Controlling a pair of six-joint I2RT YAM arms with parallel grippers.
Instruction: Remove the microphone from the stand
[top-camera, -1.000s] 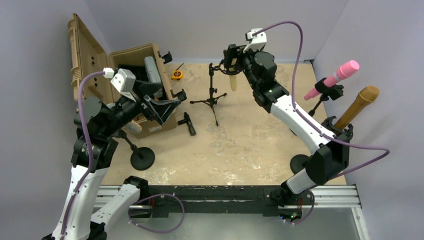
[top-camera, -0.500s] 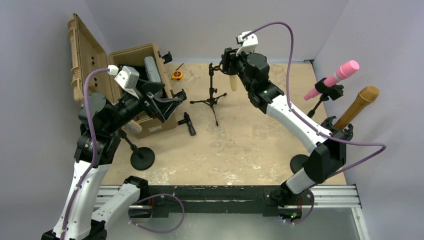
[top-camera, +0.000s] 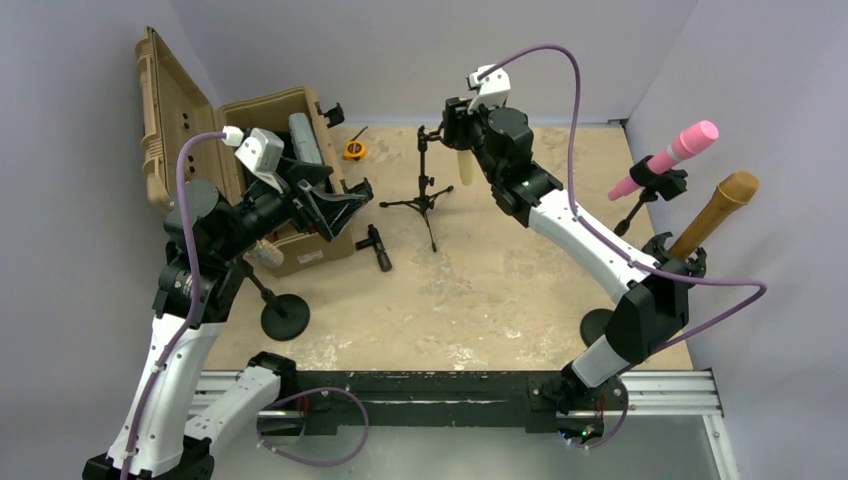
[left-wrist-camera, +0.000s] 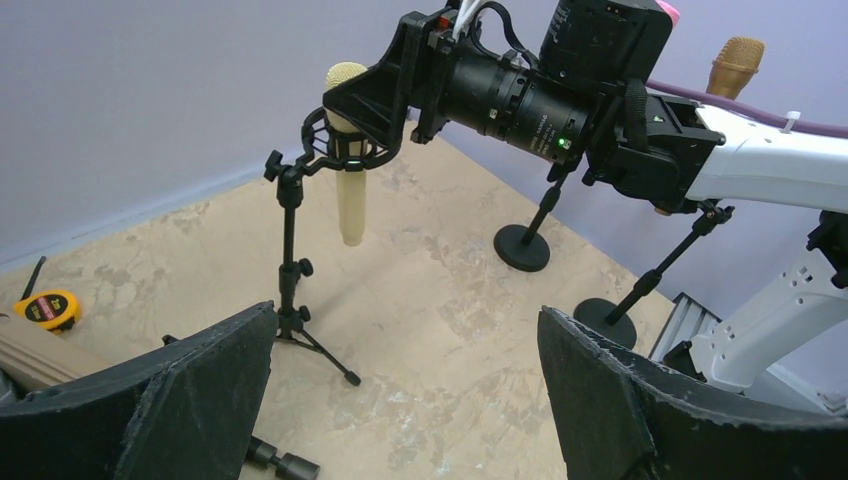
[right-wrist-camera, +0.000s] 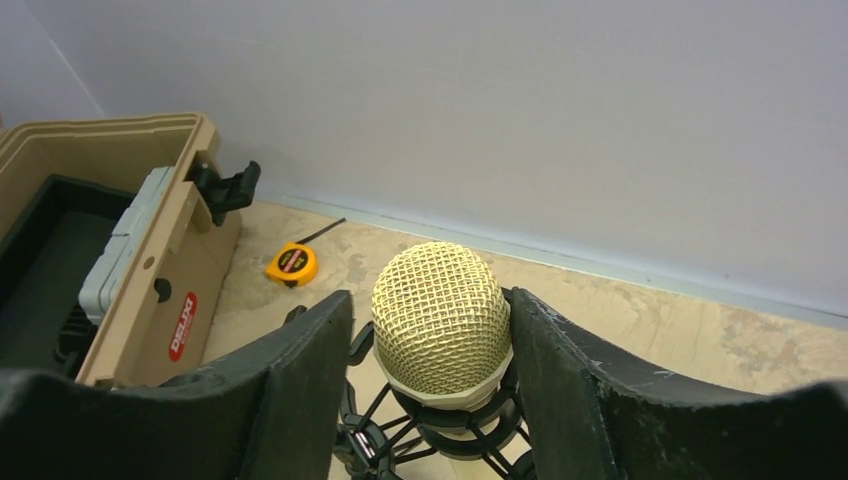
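Right hand (right-wrist-camera: 428, 300) straddling mesh head of microphone (left-wrist-camera: 350, 190), fingers sitting close either side, gap showing beside one finger, not clamping. Microphone hanging upright in cradle atop tripod stand (left-wrist-camera: 291, 260), far middle of surface (top-camera: 480, 290). Open room showing above head and toward back wall. Left hand (left-wrist-camera: 405, 312) hovering spread wide beside tan case (top-camera: 285, 110). Tape measure (top-camera: 354, 151) lying behind stand. Pink microphone (top-camera: 680, 150) and gold microphone (top-camera: 722, 205) standing close together at right wall.
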